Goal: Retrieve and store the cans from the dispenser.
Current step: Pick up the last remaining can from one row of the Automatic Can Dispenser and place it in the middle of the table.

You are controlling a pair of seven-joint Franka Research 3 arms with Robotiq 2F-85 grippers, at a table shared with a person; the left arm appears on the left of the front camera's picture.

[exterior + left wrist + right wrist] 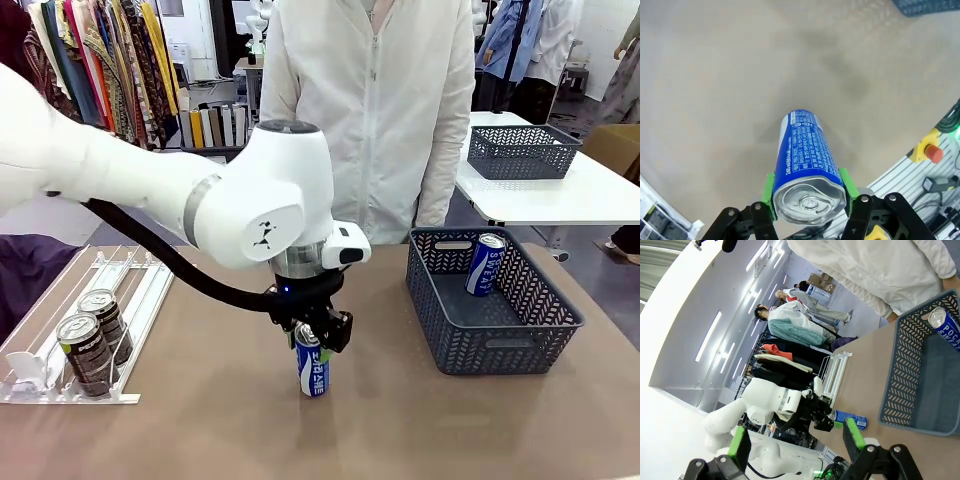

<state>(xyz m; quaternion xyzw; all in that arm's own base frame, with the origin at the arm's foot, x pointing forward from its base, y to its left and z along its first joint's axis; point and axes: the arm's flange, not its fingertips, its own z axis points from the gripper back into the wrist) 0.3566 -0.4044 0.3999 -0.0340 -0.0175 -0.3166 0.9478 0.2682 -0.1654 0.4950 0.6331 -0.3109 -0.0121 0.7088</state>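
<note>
The left claw [313, 338] is closed on the top of the held can [313, 372], its green pads [770, 196] pressed against opposite sides just under the silver rim. The blue can is held upright at the middle of the worktop [200, 430], and whether its base touches the surface or hangs just above it cannot be told. The step in hand is judged to be setting the can down on the worktop; the grey basket [500, 355] stands well off to the right, with a stored can [486, 264] leaning in its far corner. The held can is best kept upright, its base brought to rest on the worktop, and released there only once steady. The grip is high on the can, so swinging should be avoided. The right claw [796, 440] is spread wide and empty. Two dark cans [85, 352] lie in the dispenser [150, 290] at the worktop's left
</note>
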